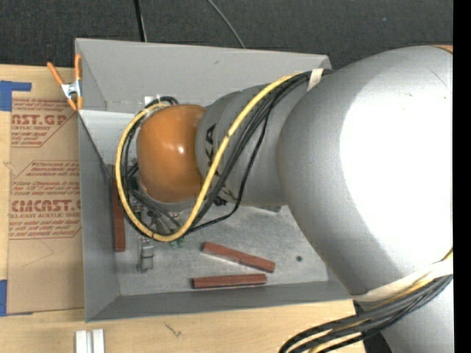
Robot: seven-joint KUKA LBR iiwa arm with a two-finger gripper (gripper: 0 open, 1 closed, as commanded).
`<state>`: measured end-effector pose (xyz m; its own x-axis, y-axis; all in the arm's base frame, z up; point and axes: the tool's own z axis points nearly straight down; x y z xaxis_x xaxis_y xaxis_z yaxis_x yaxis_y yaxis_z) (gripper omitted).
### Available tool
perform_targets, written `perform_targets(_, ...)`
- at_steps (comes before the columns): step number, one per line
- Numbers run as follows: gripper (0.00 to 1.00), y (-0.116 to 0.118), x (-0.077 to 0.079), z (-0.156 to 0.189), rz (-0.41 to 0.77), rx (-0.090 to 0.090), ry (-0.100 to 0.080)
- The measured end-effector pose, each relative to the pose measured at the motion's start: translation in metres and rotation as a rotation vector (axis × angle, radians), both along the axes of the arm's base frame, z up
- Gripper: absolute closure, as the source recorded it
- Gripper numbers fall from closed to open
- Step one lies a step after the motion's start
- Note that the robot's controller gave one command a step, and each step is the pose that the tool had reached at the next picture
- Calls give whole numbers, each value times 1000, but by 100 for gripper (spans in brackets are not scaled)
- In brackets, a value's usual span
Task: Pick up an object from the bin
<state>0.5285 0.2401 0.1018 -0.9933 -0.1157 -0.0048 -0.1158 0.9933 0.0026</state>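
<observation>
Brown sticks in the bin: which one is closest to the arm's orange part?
The stick along the left wall, beside the orange cover. The tilted stick and the level stick lie farther off, on the open floor.

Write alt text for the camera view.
A robot arm, its wrist under an orange cover, reaches into the left of a grey bin. Three reddish-brown sticks lie there: one along the left wall, two by the lower wall.
</observation>
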Motion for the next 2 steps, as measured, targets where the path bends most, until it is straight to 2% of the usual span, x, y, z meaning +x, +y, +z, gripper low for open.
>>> perform_targets(1,0,1,0,-43,9,-4,5)
perform_targets(2,0,3,2,-2,179,-6,11)
